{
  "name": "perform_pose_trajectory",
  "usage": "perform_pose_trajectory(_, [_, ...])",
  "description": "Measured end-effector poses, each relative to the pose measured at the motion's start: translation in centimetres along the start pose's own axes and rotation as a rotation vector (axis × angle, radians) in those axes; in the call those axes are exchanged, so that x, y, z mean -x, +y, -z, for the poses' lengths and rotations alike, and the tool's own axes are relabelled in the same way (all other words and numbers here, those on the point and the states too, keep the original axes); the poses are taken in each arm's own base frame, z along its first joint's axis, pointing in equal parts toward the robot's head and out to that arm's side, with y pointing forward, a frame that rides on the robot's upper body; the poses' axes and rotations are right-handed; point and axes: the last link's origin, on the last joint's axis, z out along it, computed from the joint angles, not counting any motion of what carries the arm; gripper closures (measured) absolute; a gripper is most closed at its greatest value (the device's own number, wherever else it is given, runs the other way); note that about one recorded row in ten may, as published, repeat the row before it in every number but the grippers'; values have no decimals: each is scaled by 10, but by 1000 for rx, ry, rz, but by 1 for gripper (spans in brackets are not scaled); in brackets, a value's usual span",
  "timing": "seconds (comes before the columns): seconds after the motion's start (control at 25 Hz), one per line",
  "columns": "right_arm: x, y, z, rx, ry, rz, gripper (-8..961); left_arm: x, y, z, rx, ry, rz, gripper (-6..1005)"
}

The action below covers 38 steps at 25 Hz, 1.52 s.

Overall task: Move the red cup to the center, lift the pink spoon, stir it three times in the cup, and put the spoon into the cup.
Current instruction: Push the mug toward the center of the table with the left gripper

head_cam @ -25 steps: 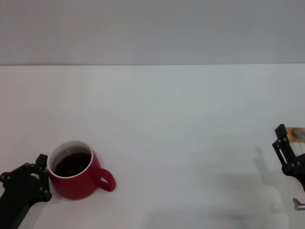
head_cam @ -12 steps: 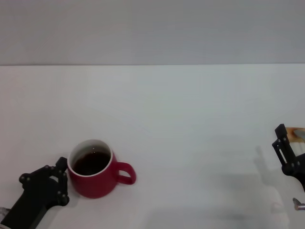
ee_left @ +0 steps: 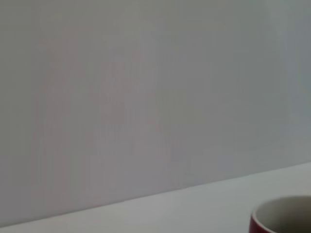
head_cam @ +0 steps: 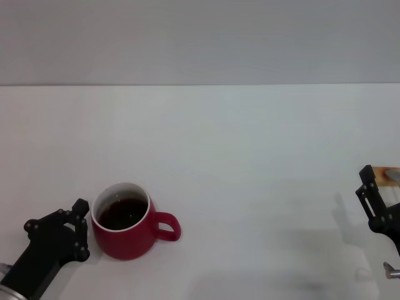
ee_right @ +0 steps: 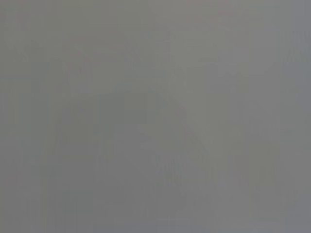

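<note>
The red cup [head_cam: 128, 230] stands at the table's front left, handle pointing right, with dark liquid inside. Its rim [ee_left: 284, 216] shows at a corner of the left wrist view. My left gripper [head_cam: 80, 230] sits right against the cup's left side, low over the table. My right gripper [head_cam: 370, 194] stays at the far right edge of the head view, well away from the cup. I cannot make out the pink spoon in any view. The right wrist view is a plain grey field.
The white table [head_cam: 237, 156] runs back to a grey wall. A small tan object [head_cam: 391, 175] shows at the right edge behind my right gripper, and a small grey metal part [head_cam: 391, 269] lies below it.
The cup and my left gripper slid right together over the last second, most of it early on. In the last half second the cup barely shifted. The right arm stayed put.
</note>
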Motion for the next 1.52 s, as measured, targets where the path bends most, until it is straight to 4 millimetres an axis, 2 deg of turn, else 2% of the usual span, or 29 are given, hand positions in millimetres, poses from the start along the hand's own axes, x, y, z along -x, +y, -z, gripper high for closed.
perform_pose_trajectory(0.2, [1, -1, 2, -5, -8, 0, 272, -2, 1, -7, 17, 0, -7, 1001])
perform_pose_trajectory(0.32, [2, -1, 5, -9, -10, 0, 272, -3, 8, -11, 48, 6, 0, 1001])
perform_pose_trajectory(0.84, [1, 0, 7, -3, -7, 0, 271, -4, 27, -14, 117, 10, 23, 1001])
perform_pose_trajectory(1.24, [2, 0, 11, -2, -15, 0, 271, -2, 16, -11, 85, -2, 4, 1001])
perform_pose_trajectory(1.52, [3, 0, 12, -1, -18, -1, 271, -3, 22, -13, 101, 5, 14, 1001])
